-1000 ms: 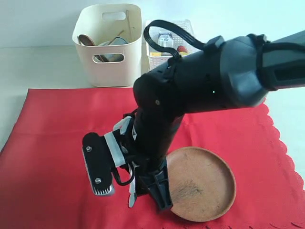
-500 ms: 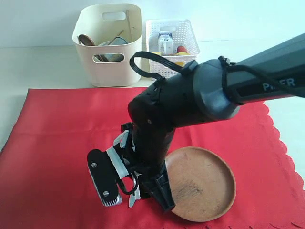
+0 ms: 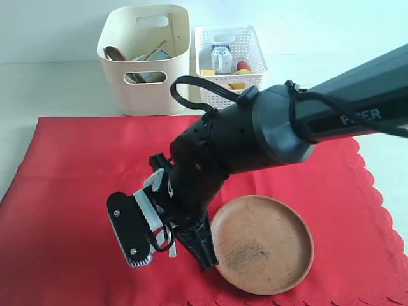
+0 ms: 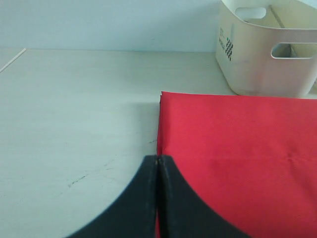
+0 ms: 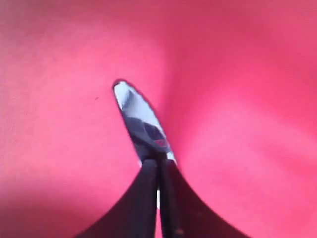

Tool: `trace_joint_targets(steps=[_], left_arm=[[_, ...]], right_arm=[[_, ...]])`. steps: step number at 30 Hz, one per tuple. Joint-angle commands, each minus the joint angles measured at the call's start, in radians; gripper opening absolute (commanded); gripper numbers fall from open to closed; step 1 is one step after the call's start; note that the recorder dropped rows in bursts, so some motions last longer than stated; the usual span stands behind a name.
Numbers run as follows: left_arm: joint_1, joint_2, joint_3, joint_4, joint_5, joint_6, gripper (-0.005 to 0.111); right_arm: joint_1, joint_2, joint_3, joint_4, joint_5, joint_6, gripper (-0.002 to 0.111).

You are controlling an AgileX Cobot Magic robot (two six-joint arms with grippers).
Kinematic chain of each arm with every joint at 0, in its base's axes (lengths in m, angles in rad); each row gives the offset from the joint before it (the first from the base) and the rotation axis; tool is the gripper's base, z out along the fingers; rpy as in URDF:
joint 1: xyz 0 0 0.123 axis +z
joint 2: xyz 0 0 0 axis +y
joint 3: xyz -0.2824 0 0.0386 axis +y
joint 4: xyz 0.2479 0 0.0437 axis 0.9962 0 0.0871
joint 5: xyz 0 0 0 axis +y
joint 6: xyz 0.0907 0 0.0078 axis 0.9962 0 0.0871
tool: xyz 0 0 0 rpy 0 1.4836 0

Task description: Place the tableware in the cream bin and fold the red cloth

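The metal table knife is pinched in my right gripper, its blade sticking out over the red cloth. In the exterior view that gripper points down at the cloth, right beside the left rim of the round brown plate; the knife is hidden there. The cream bin stands behind the cloth with a wooden spoon, chopsticks and other tableware inside. My left gripper is shut and empty over the edge of the cloth, with the bin beyond.
A white lattice basket holding a milk carton and food pieces stands right of the cream bin. The right arm covers the cloth's centre. Pale tabletop borders the cloth.
The right arm has dropped lower and shifted slightly left, uncovering the white basket. The plate sits a little further left than before.
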Motion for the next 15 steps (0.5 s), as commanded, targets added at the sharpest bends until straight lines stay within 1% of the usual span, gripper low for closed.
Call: trace_joint_targets(steps=[1,6,11,13,15], left_arm=[[0.002,-0.007,0.003,0.0,-0.013,0.001,0.0],[0.002,-0.007,0.003,0.0,-0.013,0.001,0.0],[0.002,-0.007,0.003,0.0,-0.013,0.001,0.0],[0.002,-0.007,0.003,0.0,-0.013,0.001,0.0],[0.002,-0.007,0.003,0.0,-0.013,0.001,0.0]], right_arm=[[0.001,0.0,-0.003,-0.008,-0.076,-0.006,0.0],[0.001,0.0,-0.003,-0.008,-0.12,0.005,0.0],[0.001,-0.029,-0.003,-0.008,-0.125,0.005,0.0],[0.001,-0.049,-0.003,-0.026,-0.122,0.002,0.002],[0.001,-0.064,-0.003,-0.078,-0.116,0.002,0.006]])
